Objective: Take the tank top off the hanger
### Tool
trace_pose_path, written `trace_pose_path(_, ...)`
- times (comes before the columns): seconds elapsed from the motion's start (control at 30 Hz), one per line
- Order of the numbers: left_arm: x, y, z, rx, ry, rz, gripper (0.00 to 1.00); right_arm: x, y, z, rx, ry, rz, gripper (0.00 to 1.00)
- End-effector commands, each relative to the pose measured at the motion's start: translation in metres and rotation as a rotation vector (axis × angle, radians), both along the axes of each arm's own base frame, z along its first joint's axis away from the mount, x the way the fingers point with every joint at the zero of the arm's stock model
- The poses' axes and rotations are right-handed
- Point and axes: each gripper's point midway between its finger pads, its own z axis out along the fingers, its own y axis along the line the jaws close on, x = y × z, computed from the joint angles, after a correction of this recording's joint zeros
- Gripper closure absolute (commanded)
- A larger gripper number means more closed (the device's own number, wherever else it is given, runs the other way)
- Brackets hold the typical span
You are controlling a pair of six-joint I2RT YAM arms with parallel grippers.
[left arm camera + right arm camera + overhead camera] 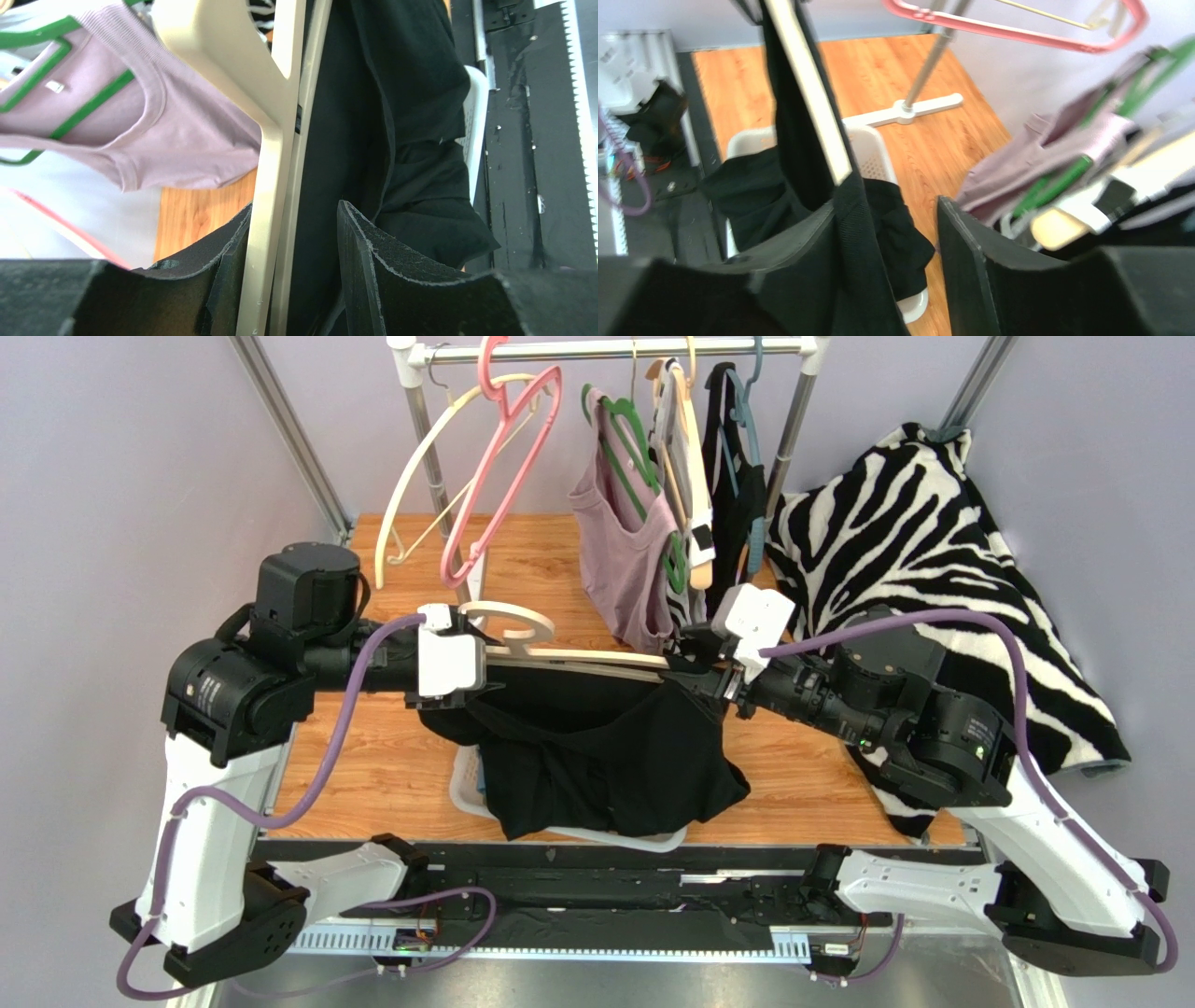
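The wooden table (407,756) fills the middle of the top view, with a zebra-striped blanket (926,546) heaped at its right rear; a clothes rail (617,350) crosses the back, carrying a lilac top (624,567) and a pink hanger (491,476) among others. The black tank top (603,742) hangs in the air between the two arms, over the near part of the table, its lower part draped down into a white basket (470,791); it sags from the cream hanger (589,658), which lies almost level. The left gripper (477,679) clamps the hanger near its hook end, the cream bar and a fold of black cloth pressed between its fingers (365,259); the right gripper (706,679) sits at the hanger's other end with its jaws parted, black cloth lying against one side and a clear gap to the other finger (969,273); whether the strap there is over the hanger arm or off it is hard to say from these views.
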Motion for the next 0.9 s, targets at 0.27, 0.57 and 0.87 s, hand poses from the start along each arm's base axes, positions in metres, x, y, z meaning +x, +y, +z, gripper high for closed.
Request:
trace_pose_path(0.27, -0.009, 0.029, 0.009, -0.026, 0.047, 0.209, 1.00, 0.007, -0.065, 0.044, 0.281, -0.046, -0.254, 0.25)
trace_pose_path(0.57, 0.013, 0.033, 0.018, -0.057, 0.027, 0.322, 1.00, -0.002, -0.057, 0.006, 0.296, 0.049, -0.210, 0.28)
trace_pose_path(0.87, 0.012, 0.034, 0.020, -0.072, 0.030, 0.327, 1.00, -0.027, -0.020, -0.028, 0.255, 0.161, -0.008, 0.29)
